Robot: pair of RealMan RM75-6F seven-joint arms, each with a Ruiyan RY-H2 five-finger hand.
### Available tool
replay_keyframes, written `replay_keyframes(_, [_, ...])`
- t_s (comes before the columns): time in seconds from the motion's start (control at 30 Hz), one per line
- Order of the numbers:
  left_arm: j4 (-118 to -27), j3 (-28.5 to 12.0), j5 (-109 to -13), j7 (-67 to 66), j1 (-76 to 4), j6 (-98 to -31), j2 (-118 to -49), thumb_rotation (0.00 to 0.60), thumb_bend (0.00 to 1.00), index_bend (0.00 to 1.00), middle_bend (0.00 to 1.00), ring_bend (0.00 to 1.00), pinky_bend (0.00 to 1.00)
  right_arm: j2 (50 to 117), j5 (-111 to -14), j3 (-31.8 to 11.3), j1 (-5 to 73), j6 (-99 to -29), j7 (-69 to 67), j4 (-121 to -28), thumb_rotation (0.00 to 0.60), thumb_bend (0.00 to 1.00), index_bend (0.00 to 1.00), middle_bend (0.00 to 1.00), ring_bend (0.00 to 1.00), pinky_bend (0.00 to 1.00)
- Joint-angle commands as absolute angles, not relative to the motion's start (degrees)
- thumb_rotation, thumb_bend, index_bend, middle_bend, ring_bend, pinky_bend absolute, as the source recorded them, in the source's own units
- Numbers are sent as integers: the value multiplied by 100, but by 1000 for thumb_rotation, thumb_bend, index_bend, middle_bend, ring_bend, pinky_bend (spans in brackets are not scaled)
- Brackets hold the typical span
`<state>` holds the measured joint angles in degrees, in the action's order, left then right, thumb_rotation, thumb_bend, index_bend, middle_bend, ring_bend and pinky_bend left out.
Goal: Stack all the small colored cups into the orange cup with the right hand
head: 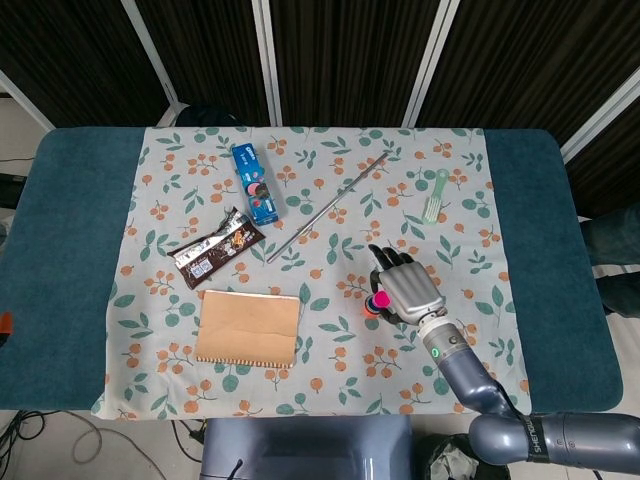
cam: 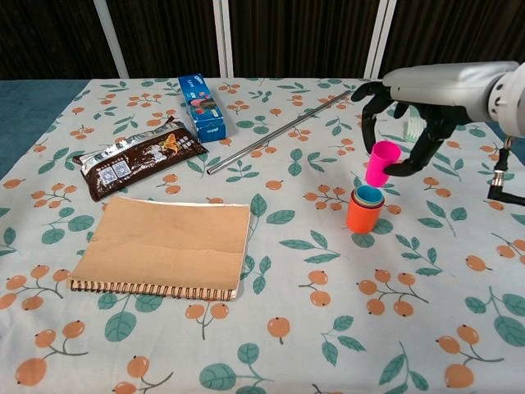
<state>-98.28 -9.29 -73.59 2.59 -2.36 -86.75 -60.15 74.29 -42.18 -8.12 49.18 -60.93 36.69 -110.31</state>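
Observation:
My right hand (cam: 408, 123) holds a pink cup (cam: 381, 162) upright, pinched between thumb and fingers, just above the orange cup (cam: 362, 215). A blue cup (cam: 369, 194) sits nested inside the orange one. In the head view the pink cup covers part of the stack, with a bit of the orange cup (head: 371, 311) showing at its left side. My left hand is out of both views.
A brown notebook (cam: 164, 245) lies front left, a dark snack bar (cam: 139, 155) and a blue box (cam: 202, 107) behind it. A metal rod (cam: 279, 134) runs diagonally at the back. A green brush (head: 435, 194) lies far right.

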Motion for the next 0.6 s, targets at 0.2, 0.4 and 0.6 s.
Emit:
replay_keyframes(0.2, [-9816, -940, -7338, 260, -240, -8667, -6014, 600, 356, 133, 32, 0, 35, 7628, -4153, -760, 4934, -6001, 3562, -10719, 600, 390, 554, 0, 98, 202])
replay_keyframes(0.4, [-9817, -944, -7340, 259, -234, -8686, -6017, 600, 355, 133, 32, 0, 35, 7718, -4143, -730, 4936, -5924, 3487, -10580, 600, 391, 554, 0, 97, 202])
replay_keyframes(0.6, [-9816, -947, -7330, 257, -233, -8682, -6014, 600, 356, 132, 32, 0, 35, 7828, -4160, -675, 4927, -5851, 3417, -10425, 600, 390, 554, 0, 98, 202])
